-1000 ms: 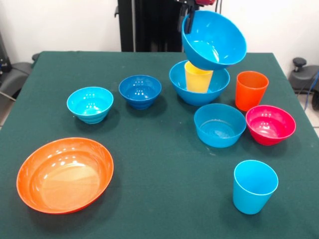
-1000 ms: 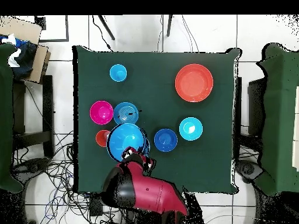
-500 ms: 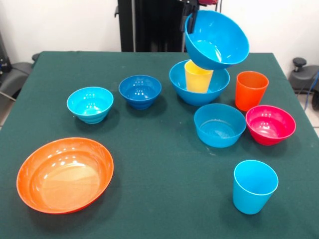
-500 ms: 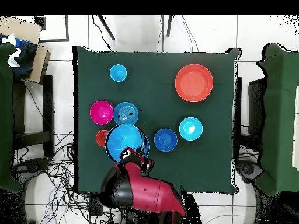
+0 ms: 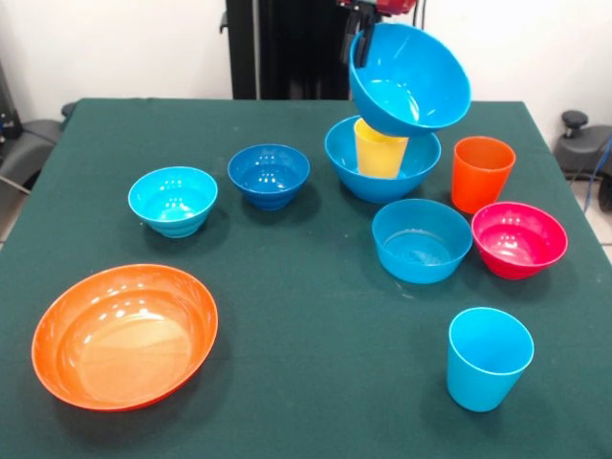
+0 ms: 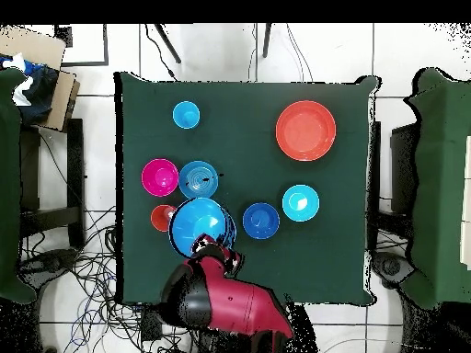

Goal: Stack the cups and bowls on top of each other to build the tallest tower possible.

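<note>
Front view shows the gripper (image 5: 360,36) clamped on the rim of a large blue bowl (image 5: 413,81), which hangs tilted in the air, mouth turned toward the camera, directly over the yellow cup (image 5: 380,148) standing inside the second large blue bowl (image 5: 368,177). Just below and beside the held bowl stands the orange cup (image 5: 481,173), with the magenta-red bowl (image 5: 519,239) and medium light blue bowl (image 5: 421,240) nearer the camera. Well away from the gripper lie the dark blue bowl (image 5: 269,175), cyan bowl (image 5: 173,200), wide orange bowl (image 5: 125,336) and light blue cup (image 5: 488,358) on the green table (image 5: 316,316).
</note>
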### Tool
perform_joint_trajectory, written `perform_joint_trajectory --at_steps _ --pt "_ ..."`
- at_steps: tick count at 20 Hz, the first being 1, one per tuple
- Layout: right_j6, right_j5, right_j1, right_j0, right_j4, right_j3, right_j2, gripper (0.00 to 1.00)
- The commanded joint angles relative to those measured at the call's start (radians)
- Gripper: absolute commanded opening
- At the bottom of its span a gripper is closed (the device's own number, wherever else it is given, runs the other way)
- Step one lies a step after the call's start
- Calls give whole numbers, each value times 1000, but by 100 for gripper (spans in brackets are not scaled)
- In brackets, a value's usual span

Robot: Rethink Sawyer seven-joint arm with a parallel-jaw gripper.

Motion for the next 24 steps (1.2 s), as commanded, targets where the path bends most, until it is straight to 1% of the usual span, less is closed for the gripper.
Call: perform_joint_trajectory --at_steps 1,7,24 --pt "76 7 85 8 -42 -26 24 0" --pt "70 9 86 1 -45 -29 26 0" --pt "71 35 86 20 -31 -46 18 0"
